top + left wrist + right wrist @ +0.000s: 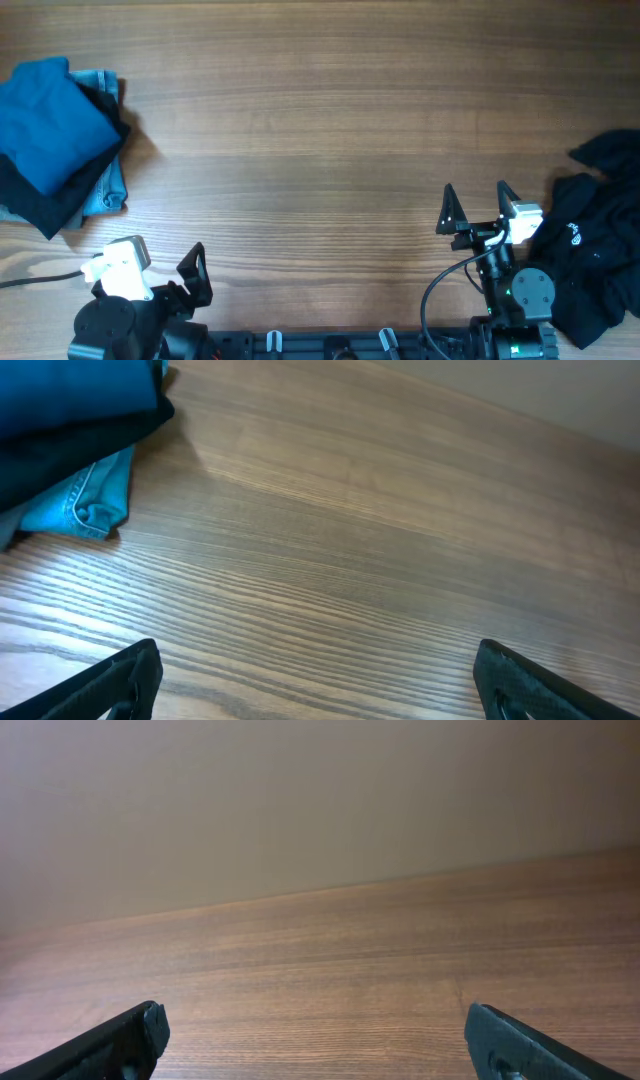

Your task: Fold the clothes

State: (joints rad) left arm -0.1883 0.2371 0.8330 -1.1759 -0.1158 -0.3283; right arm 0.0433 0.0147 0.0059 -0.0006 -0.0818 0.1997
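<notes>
The folded clothes lie stacked at the table's far left: a teal-blue shirt [50,115] on top, a black garment [45,205] under it, and light-blue denim [108,185] at the bottom. The left wrist view shows the same shirt [70,395], black layer [60,455] and denim [90,500] at upper left. A crumpled pile of black clothes [600,240] lies at the right edge. My left gripper [157,268] [315,685] is open over bare wood near the front edge, right of the stack. My right gripper [478,205] [315,1040] is open and empty, just left of the black pile.
A wooden table [320,120] stretches between the two piles. A plain wall [300,810] rises behind its far edge in the right wrist view. Both arm bases and a cable [435,290] sit along the front edge.
</notes>
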